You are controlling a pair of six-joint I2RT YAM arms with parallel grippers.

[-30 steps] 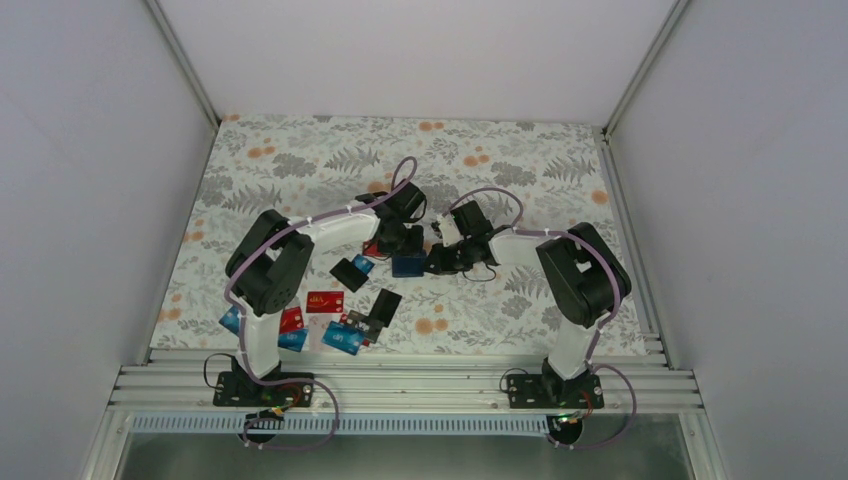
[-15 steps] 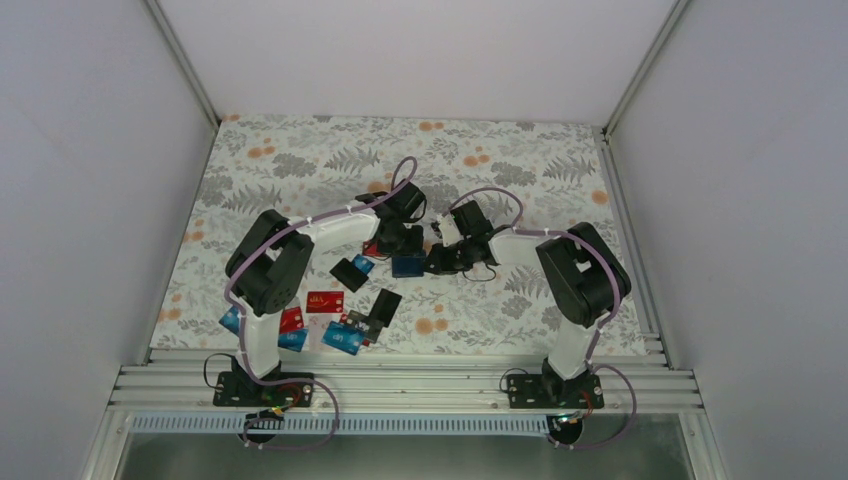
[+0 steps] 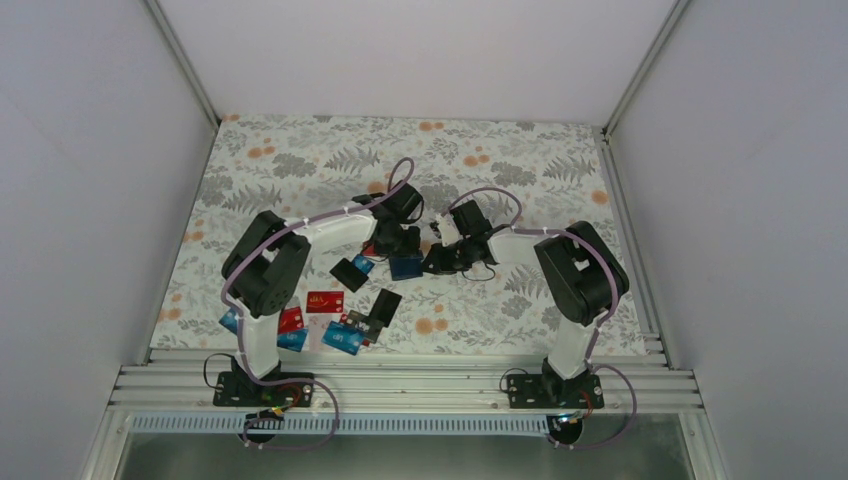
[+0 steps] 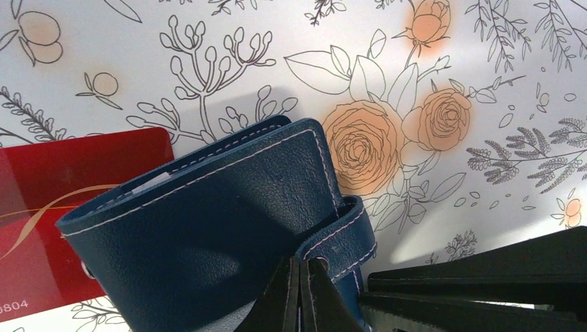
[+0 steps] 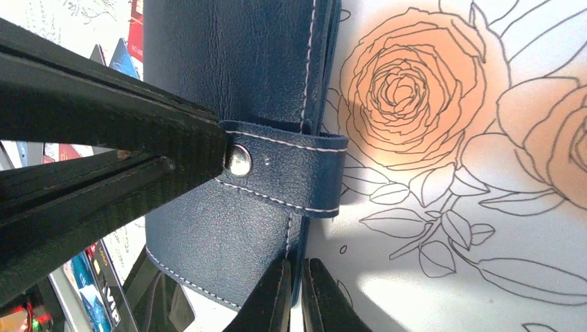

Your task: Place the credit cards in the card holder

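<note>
The navy card holder (image 3: 406,266) lies mid-table between both arms, its snap tab (image 5: 291,173) wrapped over its edge. My left gripper (image 4: 300,261) is shut, pinching the end of the tab by the metal snap (image 5: 240,160). In the top view the left gripper (image 3: 399,246) is just behind the holder. My right gripper (image 5: 296,261) is shut on the thin edge of the card holder (image 5: 228,69) below the tab, and in the top view the right gripper (image 3: 432,262) comes in from the right. A red credit card (image 4: 55,200) lies partly under the card holder (image 4: 208,207).
Loose cards lie nearer the left arm's base: a red one (image 3: 324,301), a blue one (image 3: 342,338), black ones (image 3: 385,303) (image 3: 348,273), and more red (image 3: 291,319) and blue (image 3: 231,318). The right gripper's black fingers (image 4: 484,277) sit close beside the left gripper.
Both wrists and the card holder have shifted very slightly to the left. The grips look unchanged.
</note>
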